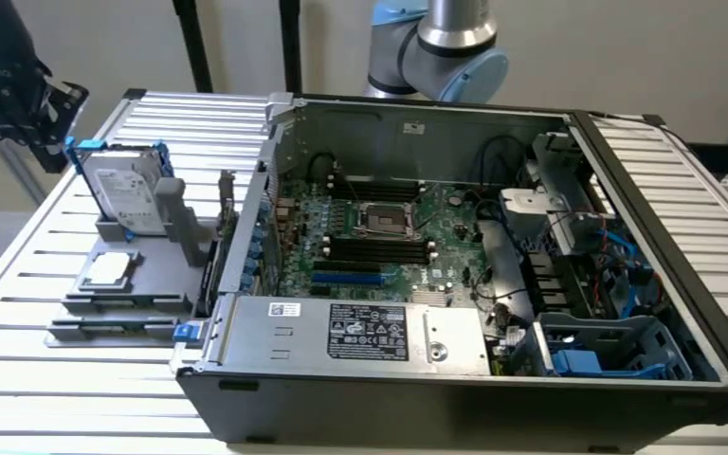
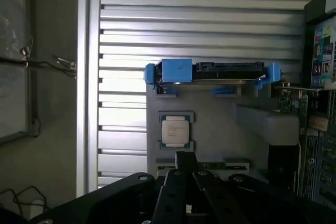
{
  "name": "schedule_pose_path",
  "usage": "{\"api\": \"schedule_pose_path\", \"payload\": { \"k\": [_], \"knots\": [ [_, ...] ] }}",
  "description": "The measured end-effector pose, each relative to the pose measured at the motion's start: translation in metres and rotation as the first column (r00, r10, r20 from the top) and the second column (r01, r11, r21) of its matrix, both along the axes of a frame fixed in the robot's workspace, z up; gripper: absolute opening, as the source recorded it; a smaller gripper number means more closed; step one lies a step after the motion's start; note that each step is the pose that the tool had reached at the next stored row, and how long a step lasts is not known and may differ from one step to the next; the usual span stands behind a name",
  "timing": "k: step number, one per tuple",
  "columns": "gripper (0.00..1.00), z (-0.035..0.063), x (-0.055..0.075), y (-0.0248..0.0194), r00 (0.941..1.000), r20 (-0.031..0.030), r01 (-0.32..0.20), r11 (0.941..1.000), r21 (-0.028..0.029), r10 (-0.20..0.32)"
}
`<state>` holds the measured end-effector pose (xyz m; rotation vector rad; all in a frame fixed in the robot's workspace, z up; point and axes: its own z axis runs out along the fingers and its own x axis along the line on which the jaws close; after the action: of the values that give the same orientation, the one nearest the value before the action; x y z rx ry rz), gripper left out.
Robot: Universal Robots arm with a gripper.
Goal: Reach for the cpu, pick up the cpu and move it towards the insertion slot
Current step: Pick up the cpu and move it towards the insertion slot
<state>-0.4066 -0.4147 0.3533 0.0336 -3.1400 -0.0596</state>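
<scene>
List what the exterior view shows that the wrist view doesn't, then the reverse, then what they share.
Exterior view: the insertion slot, silver-framed, inside the computer case, and the arm behind that case. Wrist view: no main part of its own. Shared: the gripper, apart from the chip; the cpu, lying flat and untouched, and the upright hard drive with blue rails beside it.

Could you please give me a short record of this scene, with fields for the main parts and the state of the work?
cpu: lying flat on the grey holder, outside the computer case
insertion slot: in the green board inside the open case
hard drive: upright on the same holder
gripper: near the holder, apart from the cpu
progress: cpu not yet picked up
</scene>
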Motion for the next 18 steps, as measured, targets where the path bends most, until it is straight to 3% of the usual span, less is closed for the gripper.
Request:
{"api": "schedule_pose_path", "payload": {
  "k": [12,14,15,16,18],
  "knots": [
    [0.12,-0.0046,-0.0004,-0.0012,0.9997,-0.0001,-0.024,0.9997,-0.0001,0.024],
    [0.18,-0.0046,-0.0004,-0.0012,0.9997,0.0,-0.024,0.9997,0.0,0.024],
    [0.3,-0.0048,-0.0004,-0.0012,0.9997,-0.0001,-0.024,0.9997,-0.0001,0.024],
    [0.3,-0.0055,-0.0003,-0.0012,0.9997,0.0004,-0.024,0.9997,0.0002,0.024],
    [0.42,-0.0074,-0.0004,-0.0012,0.9997,-0.0001,-0.024,0.9997,0.0,0.024]
  ]
}}
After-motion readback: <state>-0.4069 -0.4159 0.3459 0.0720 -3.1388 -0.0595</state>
